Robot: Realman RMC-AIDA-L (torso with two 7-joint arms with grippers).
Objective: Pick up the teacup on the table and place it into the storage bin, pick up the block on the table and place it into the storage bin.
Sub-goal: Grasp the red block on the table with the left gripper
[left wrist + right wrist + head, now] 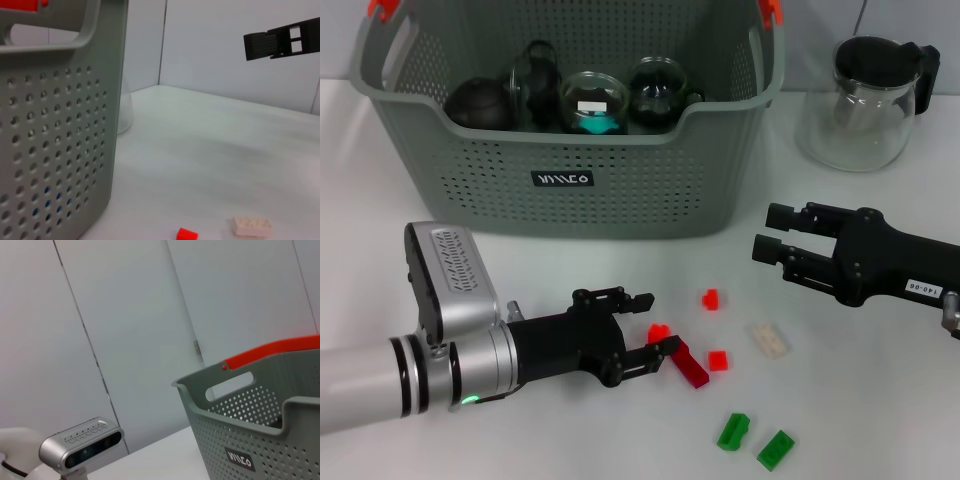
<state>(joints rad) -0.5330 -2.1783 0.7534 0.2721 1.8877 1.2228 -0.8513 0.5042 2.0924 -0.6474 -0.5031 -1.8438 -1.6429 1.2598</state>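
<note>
Fingers of the left gripper stood wide around a small red block on the tabletop, storage bin at twelve o'clock; closing might nudge the dark red brick. Right gripper hovered, likewise open

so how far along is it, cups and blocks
Cups look done: several glass and dark cups sit inside the storage bin. In hand: the left gripper is open at a red block on the table. Left: the other red, green and cream blocks. The right gripper hovers open nearby.
</note>
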